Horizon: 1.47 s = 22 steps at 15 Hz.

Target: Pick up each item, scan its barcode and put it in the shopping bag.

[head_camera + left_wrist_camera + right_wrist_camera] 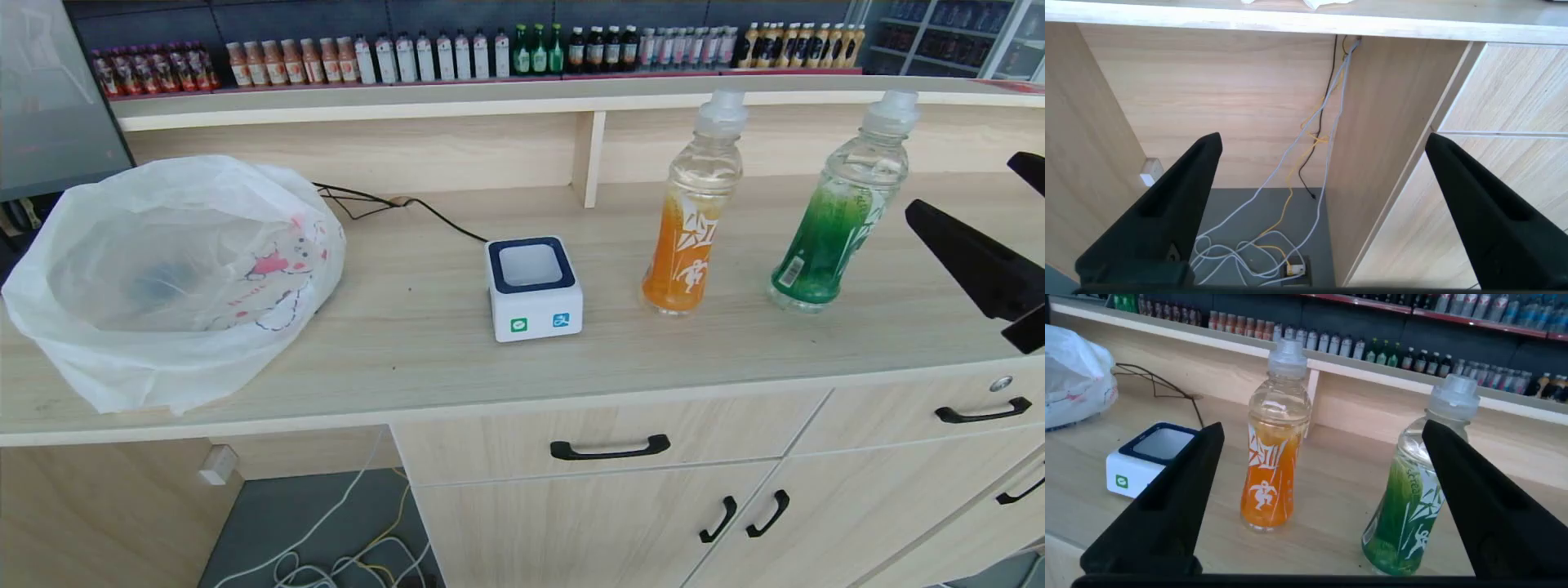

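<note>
Right gripper [1323, 429] by green bottle [824, 220], left gripper [1323, 139] below counter [424, 359]: both spread wide, empty. You risk toppling the neighbouring orange bottle [690, 237].

The left gripper [1323, 140] has two matte black fingers [1167, 212]. Each is a flat-sided wedge, broad at the base and narrowing to a blunt, squared tip, with a shallow step along its upper edge. The right gripper [1323, 431] is built alike: its fingers [1490, 502] are the same smooth, plain black, and from the head view one reads as a long tapered slab.
</note>
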Available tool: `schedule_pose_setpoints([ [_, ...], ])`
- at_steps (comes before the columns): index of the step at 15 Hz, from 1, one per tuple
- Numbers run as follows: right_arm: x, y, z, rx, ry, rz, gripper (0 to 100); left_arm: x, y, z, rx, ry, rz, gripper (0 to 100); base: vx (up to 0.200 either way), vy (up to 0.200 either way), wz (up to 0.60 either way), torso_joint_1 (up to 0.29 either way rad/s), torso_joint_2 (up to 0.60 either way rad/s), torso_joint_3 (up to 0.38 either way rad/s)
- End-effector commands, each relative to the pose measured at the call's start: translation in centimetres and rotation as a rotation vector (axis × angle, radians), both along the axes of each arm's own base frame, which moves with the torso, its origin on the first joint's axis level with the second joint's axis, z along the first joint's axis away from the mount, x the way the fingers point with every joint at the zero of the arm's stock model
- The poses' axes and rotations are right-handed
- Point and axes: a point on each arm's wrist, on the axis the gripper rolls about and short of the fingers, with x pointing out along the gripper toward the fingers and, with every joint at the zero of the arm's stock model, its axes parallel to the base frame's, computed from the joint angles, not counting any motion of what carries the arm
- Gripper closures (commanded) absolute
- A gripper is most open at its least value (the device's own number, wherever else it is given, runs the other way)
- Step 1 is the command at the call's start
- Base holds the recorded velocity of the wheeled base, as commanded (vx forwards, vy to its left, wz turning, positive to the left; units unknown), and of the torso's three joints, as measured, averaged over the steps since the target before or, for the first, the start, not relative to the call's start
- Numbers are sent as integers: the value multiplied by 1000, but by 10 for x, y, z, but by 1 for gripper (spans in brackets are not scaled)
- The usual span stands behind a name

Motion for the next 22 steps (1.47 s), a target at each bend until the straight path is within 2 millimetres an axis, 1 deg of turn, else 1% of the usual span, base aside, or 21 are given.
schedule_pose_setpoints([
  [1, 40, 16, 6, 36, 42, 28, 0, 0, 0, 0, 0, 1, 0, 0, 0, 0, 0, 0, 0, 0],
  [3, 61, 27, 18, 62, 21, 45, 0, 0, 0, 0, 0, 0, 0, 0, 0, 0, 0, 0, 0, 0],
  [6, 80, 46, 8, 57, 52, 86, 0, 0, 0, 0, 0, 1, 0, 0, 0, 0, 0, 0, 0, 0],
  [7, 87, 50, 8, 58, 51, 93, 0, 0, 0, 0, 0, 1, -1, 0, 0, 0, 0, 0, 0, 0],
  [9, 101, 55, -2, 51, 84, 101, 0, 0, 0, 0, 0, 1, 0, 0, 0, 0, 0, 0, 0, 0],
  [10, 111, 60, -1, 60, 80, 111, 0, 0, 0, 0, 0, 1, 0, 0, 0, 0, 0, 0, 0, 0],
  [12, 126, 75, -7, 71, 98, 121, 0, 0, 0, 0, 0, 1, -1, 0, 0, 0, 0, 0, 0, 0],
  [13, 130, 83, -12, 75, 113, 125, 0, 0, 0, 0, 0, 0, 0, 0, 0, 0, 0, 0, 0, 0],
  [15, 139, 88, -15, 91, 123, 101, 0, 0, 0, 0, 0, 1, 0, 0, 0, 0, 0, 0, 0, 0],
  [18, 139, 87, -18, 122, 136, 76, 0, 0, 0, 0, 0, 1, 0, 0, 0, 0, 0, 0, 0, 0],
  [22, 129, 82, -22, 121, 155, 68, 0, 0, 0, 0, 0, 1, 0, 0, 0, 0, 0, 0, 0, 0],
])
